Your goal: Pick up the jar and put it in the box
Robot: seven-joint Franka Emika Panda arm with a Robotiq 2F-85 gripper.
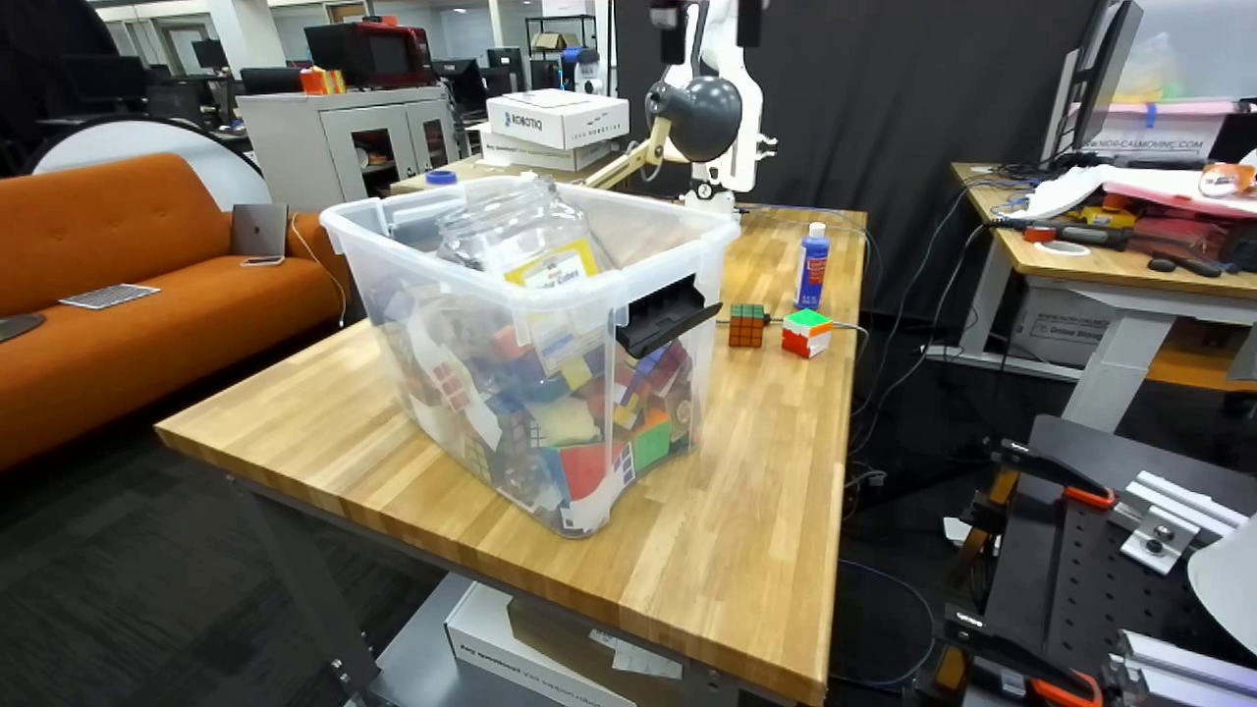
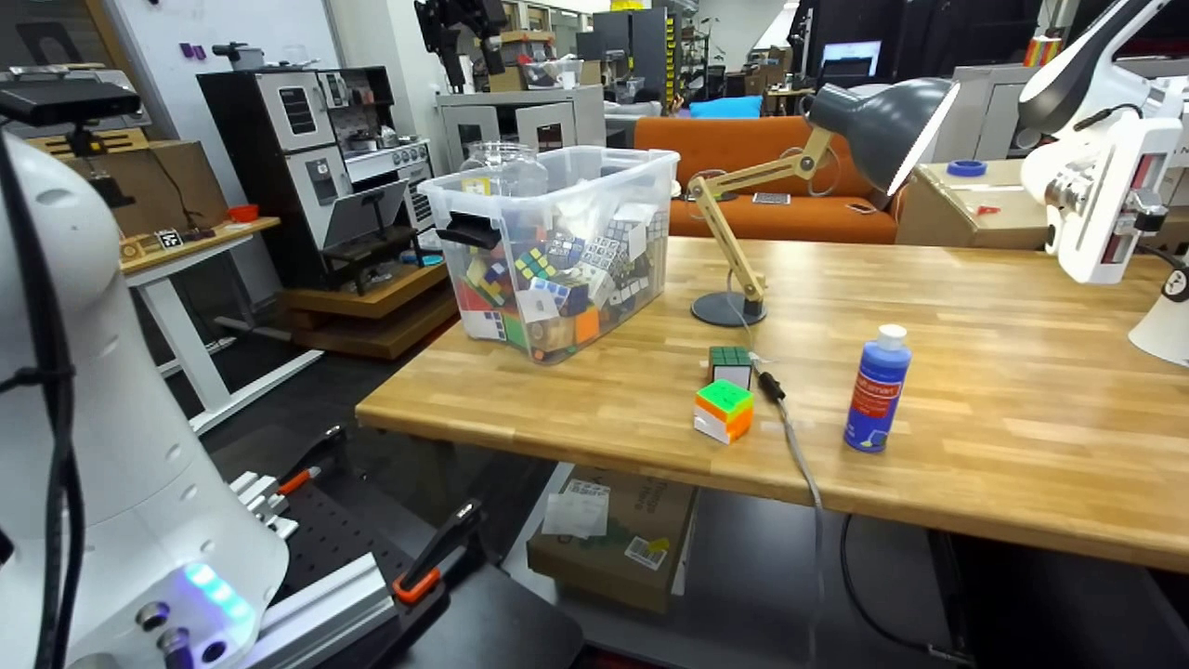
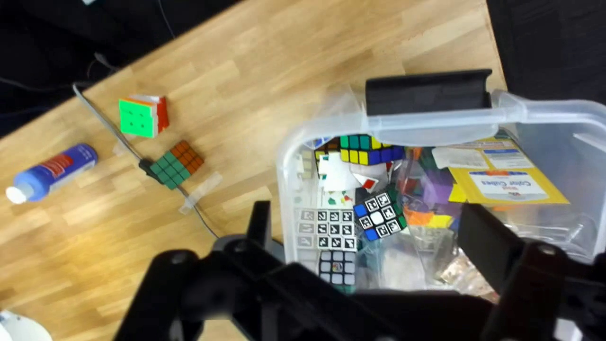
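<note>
Plastic, see-through and stocked with puzzle cubes: that's the box, standing on the wooden desk, and would you look, the jar is already inside! It sits tilted in with the cubes, clear-walled, and in both exterior views its top shows above the near rim. Eyes up to the gripper: in an exterior view it hangs high at eleven o'clock from the box, well apart from the jar. The wrist view settles its state: spread wide, fingers well away from each other, while the jar's yellow label, reading "Color Cubes", shows between two and three o'clock from the middle of them. Now around the box in an exterior view. Three o'clock brings a green-and-orange cube and, just beside it, a green-topped cube with red and white on its sides. Between two and three, upright, stands a blue bottle with a white cap. At one o'clock, a grey-shaded lamp on its wooden arm, with a white robot arm behind it. Off at nine, away from the desk, an orange sofa. And down by the two loose cubes, a grey cord runs past and over the desk's edge.
</note>
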